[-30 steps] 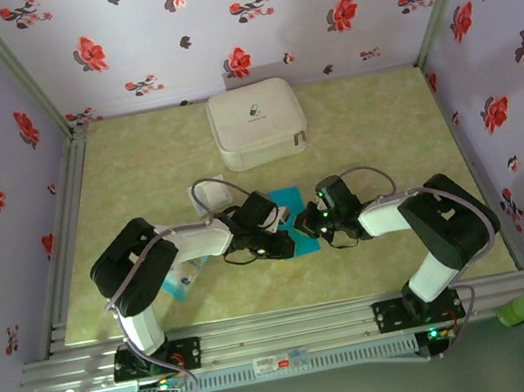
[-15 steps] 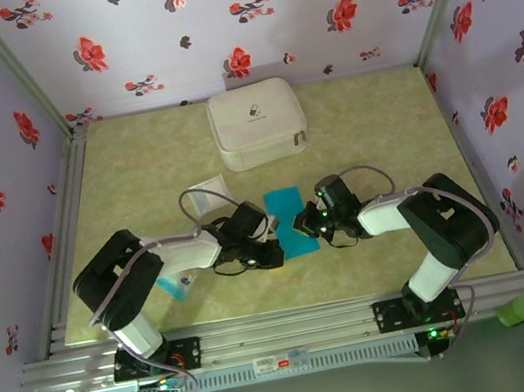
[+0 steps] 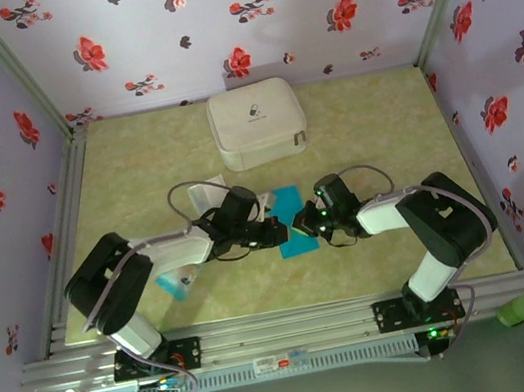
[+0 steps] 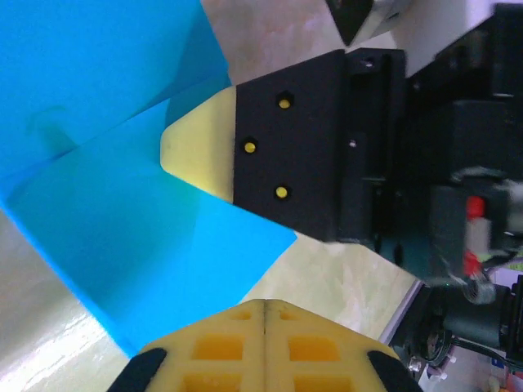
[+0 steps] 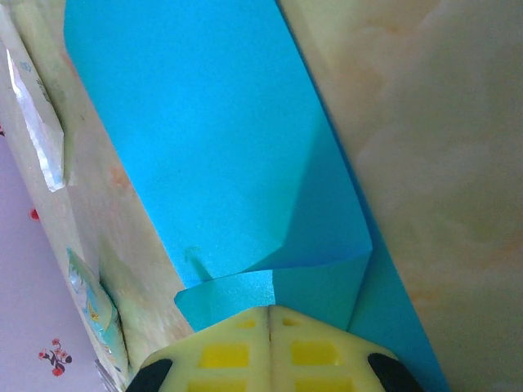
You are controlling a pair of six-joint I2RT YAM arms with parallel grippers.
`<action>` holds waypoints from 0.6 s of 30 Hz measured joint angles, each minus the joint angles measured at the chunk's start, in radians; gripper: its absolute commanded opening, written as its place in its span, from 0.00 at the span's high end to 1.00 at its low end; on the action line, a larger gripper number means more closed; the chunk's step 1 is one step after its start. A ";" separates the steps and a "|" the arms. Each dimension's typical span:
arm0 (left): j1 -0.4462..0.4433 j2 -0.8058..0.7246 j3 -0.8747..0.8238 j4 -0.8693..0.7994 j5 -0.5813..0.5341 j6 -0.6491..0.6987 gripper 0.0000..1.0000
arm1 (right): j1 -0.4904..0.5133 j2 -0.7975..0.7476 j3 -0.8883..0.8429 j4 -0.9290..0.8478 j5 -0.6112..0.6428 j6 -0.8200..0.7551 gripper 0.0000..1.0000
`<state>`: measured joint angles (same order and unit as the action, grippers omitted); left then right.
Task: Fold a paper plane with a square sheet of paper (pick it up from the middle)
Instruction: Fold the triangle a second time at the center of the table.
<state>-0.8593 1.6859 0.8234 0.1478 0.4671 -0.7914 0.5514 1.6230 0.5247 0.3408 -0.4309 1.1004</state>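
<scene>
Look for the square sheet of paper (image 3: 287, 207) in the gap between the two sets of jaws, flat on the counter (image 3: 372, 126); runs with its long axis crosswise to the line joining them, pointing away from the bases; reaches under the tips of the right jaws and stops just ahead of the left jaws, so judge the right arm (image 3: 402, 214) the nearer.

Shows both jaws closed, pads together; meets the right jaws with a lifted flap at the very tips, though cannot tell whether pinched or merely pressed down; nothing visible between the left jaws.

Reads as thin, bright blue, an oblong rather than a square; carries a slanted crease and one curled corner; not yet a dart.
</scene>
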 measured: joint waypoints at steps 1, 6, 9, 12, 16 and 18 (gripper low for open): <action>0.000 0.021 0.009 0.000 0.003 0.000 0.94 | 0.000 0.000 0.000 0.000 0.000 0.000 1.00; 0.000 0.093 0.033 -0.011 -0.006 0.004 0.93 | -0.001 0.000 0.000 0.000 -0.001 0.000 1.00; 0.000 0.122 0.040 -0.027 -0.047 0.010 0.95 | -0.002 0.000 0.000 0.003 -0.006 0.000 1.00; 0.001 0.135 0.040 -0.032 -0.068 0.011 0.96 | -0.002 -0.002 -0.003 0.006 -0.009 0.000 1.00; 0.001 0.134 0.032 -0.019 -0.072 0.011 0.97 | -0.002 -0.018 -0.004 -0.014 -0.011 -0.001 0.99; 0.001 0.134 0.031 -0.016 -0.072 0.011 0.97 | -0.002 -0.039 -0.004 -0.056 -0.011 -0.012 1.00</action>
<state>-0.8581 1.8202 0.8547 0.1318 0.3950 -0.7799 0.5499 1.5841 0.5209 0.2852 -0.4416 1.0882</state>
